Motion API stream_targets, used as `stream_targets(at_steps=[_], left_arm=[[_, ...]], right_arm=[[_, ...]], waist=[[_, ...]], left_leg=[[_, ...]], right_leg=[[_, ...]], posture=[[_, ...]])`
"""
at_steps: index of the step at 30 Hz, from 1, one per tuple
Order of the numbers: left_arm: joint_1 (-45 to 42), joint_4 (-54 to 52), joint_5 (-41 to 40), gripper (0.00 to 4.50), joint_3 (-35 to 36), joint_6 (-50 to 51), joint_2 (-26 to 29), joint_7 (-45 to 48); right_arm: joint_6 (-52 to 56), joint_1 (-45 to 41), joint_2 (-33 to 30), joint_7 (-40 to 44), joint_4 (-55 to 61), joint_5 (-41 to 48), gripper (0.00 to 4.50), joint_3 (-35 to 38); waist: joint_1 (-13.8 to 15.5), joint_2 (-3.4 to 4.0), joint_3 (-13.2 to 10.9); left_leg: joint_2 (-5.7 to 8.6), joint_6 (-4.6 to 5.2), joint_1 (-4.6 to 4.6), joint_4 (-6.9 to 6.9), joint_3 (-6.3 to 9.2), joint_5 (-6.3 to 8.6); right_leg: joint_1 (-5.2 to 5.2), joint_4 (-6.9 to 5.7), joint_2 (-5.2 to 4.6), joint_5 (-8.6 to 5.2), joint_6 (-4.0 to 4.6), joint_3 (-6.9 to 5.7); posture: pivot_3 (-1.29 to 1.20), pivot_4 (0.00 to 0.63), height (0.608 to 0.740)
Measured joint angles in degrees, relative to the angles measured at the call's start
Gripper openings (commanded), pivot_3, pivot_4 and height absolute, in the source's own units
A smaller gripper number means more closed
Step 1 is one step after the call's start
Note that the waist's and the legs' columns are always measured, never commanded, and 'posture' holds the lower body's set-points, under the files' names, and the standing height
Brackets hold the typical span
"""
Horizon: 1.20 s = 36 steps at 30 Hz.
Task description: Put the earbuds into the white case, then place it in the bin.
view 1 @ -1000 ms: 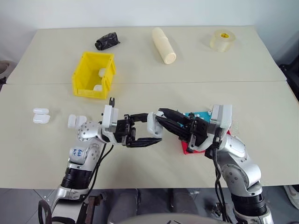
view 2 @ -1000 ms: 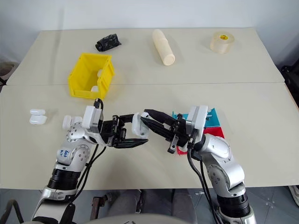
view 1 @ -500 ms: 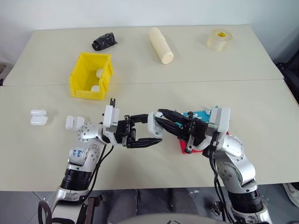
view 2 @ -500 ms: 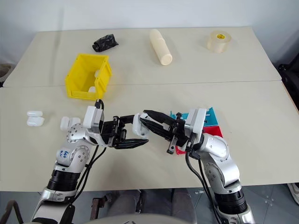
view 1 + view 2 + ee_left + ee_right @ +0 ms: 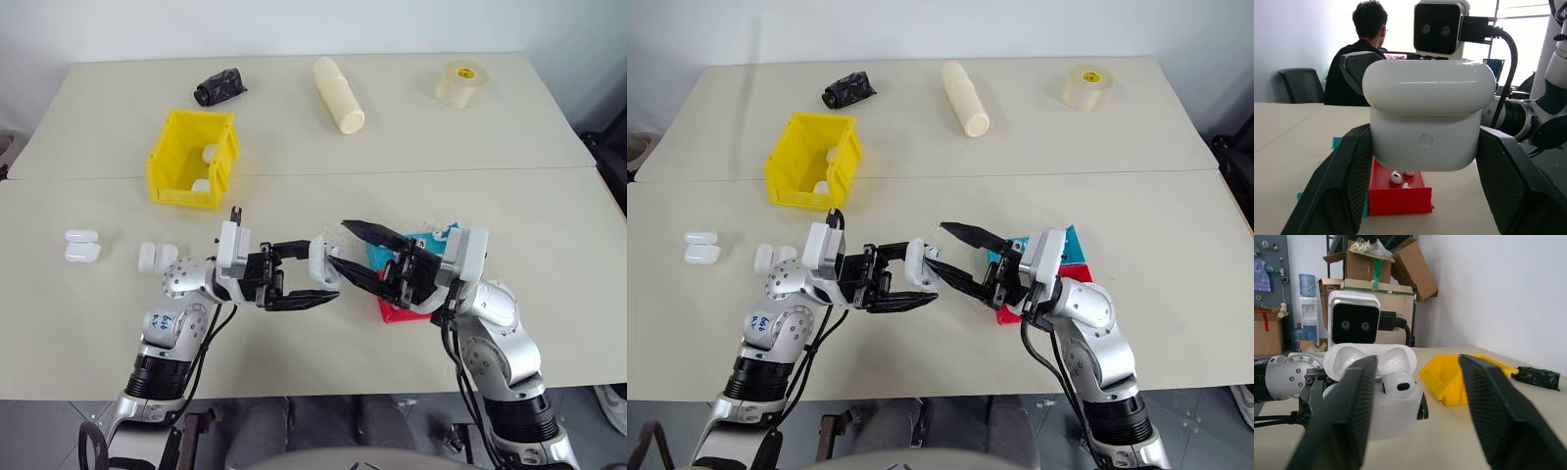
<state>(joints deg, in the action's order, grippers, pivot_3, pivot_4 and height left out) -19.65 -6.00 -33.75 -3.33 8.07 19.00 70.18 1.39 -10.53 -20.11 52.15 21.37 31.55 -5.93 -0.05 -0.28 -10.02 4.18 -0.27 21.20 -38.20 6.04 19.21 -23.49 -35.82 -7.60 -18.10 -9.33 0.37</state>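
The left gripper [image 5: 299, 274] pinches the small glossy white plastic case [image 5: 320, 259], lid up; right gripper [image 5: 367, 257] spread at its three o'clock. An earbud [image 5: 1397, 385] sits proud: closing now could pop it out

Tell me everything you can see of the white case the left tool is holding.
The white case is small, rounded, glossy plastic, clamped upright between the left tool's two black fingers above the table. Its hinged lid stands open, showing two hollow sockets. One earbud sits at its mouth, not fully seated. The right tool stands open just beside it, one fingertip against it.
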Motion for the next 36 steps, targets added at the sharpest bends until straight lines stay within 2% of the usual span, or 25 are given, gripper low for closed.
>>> stream_targets(at_steps=[3,9,15,20,25,30,36], left_arm=[[0.07,0.0,0.14,2.78,0.03,0.0,-0.02,0.07],[0.55,-0.13,0.67,2.78,0.48,-1.03,0.03,-1.78],[4.31,-0.1,2.98,2.78,1.5,-4.68,1.74,-3.01],[7.24,-0.12,4.91,2.78,1.99,-6.95,2.03,-4.84],[7.48,-0.1,6.2,2.78,1.95,-9.01,0.52,-7.49],[7.75,-0.21,7.3,2.78,0.38,-9.91,-0.96,-9.12],[7.78,-0.5,7.73,2.78,-1.13,-9.12,-1.05,-10.75]], right_arm=[[-0.01,-0.1,-0.49,0.08,-0.37,0.66,4.49,0.36],[1.73,3.18,-5.79,2.55,1.22,1.4,4.49,1.1],[0.19,12.37,-17.26,6.94,-1.03,1.19,4.49,14.73],[-5.13,16.19,-23.51,12.54,-11.25,0.27,4.49,25.98],[-10.54,16.22,-28.14,18.21,-25.69,-2.27,4.49,30.65],[-8.18,9.46,-31.36,20.33,-30.25,-2.68,4.49,29.6],[4.35,-7.4,-37.29,20.44,-28.66,-7.98,4.49,17.02]], waist=[[0.0,0.0,0.0],[0.21,0.0,0.0],[1.09,-0.01,0.0],[1.41,-0.01,-0.01],[1.4,-0.01,-0.01],[0.64,0.04,0.02],[0.16,0.11,0.0]], left_leg=[[0.0,0.0,0.0,0.0,0.0,0.0],[0.03,0.01,0.02,-0.01,0.0,0.0],[0.04,0.02,-0.01,0.0,-0.09,0.01],[0.03,0.03,-0.04,0.0,-0.17,0.01],[0.03,0.05,-0.06,-0.01,-0.21,0.01],[-0.05,0.03,-0.1,0.01,-0.28,0.01],[-0.04,0.02,-0.02,-0.03,-0.22,0.0]], right_leg=[[0.0,0.0,0.0,0.0,0.0,0.0],[0.02,0.11,-0.04,0.0,0.0,0.0],[0.05,0.22,-0.03,0.0,0.0,0.02],[0.07,0.21,-0.01,0.0,0.0,0.04],[0.1,0.22,-0.04,0.01,-0.01,0.07],[0.06,0.22,0.02,0.01,-0.02,0.08],[0.0,0.2,-0.06,0.01,-0.01,0.07]], posture=[[0.0,0.15,0.74],[0.0,0.15,0.74],[0.0,0.15,0.74],[0.0,0.15,0.74],[0.0,0.15,0.74],[0.0,0.15,0.74],[0.0,0.15,0.74]])
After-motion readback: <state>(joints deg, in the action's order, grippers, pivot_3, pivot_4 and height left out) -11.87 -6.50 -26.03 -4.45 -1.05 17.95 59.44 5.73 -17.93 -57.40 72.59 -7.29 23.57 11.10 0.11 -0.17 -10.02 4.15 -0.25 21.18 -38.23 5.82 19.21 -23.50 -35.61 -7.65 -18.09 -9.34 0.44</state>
